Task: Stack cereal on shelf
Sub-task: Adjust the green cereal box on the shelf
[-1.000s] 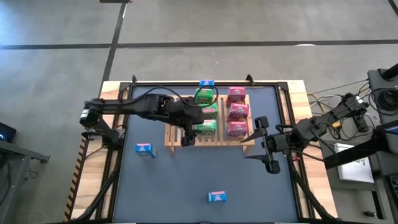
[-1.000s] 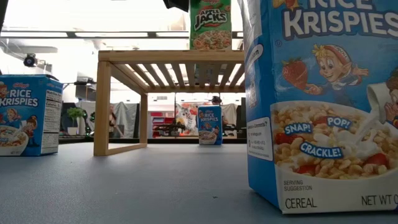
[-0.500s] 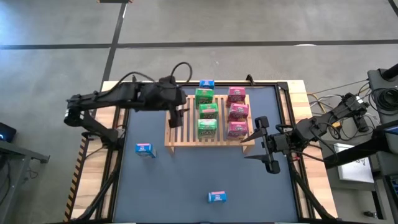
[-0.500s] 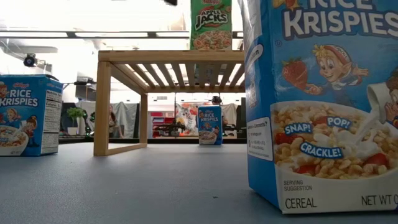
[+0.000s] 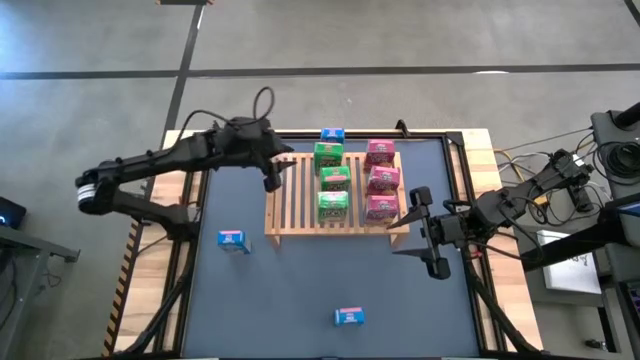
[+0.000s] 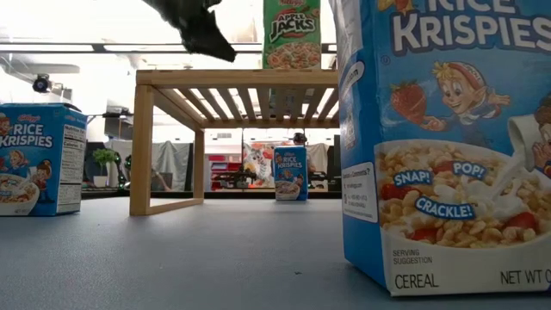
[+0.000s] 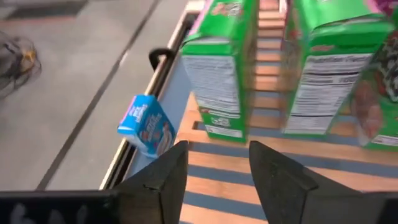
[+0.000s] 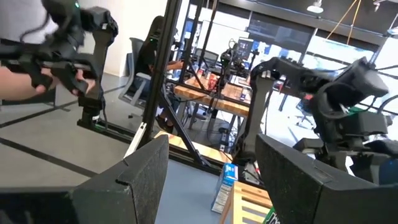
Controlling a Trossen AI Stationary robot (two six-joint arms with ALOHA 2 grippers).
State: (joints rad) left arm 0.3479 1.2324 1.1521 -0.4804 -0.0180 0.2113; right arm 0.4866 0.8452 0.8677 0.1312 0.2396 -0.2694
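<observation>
The wooden slatted rack (image 5: 290,212) stands in the table's far middle. On it stand three green boxes (image 5: 334,181) in one row and three pink boxes (image 5: 381,179) in another. One blue box (image 5: 332,135) stands on the table behind the rack, one (image 5: 232,239) to its left and one (image 5: 349,316) near the front edge. My left gripper (image 5: 272,182) is open and empty above the rack's left part; in its wrist view (image 7: 214,167) the green boxes (image 7: 221,68) stand ahead of it. My right gripper (image 5: 424,236) is open and empty, right of the rack.
The low view shows the rack (image 6: 232,86) as a raised stand with one green box (image 6: 291,33) on top and a blue box (image 6: 448,146) close to the camera. A person's hand (image 8: 25,68) shows beyond the table.
My left gripper has drawn back from beside the nearest green box, going toward the table's left and far edges, and now shows at the top of the low view. The green boxes stay standing on the rack.
</observation>
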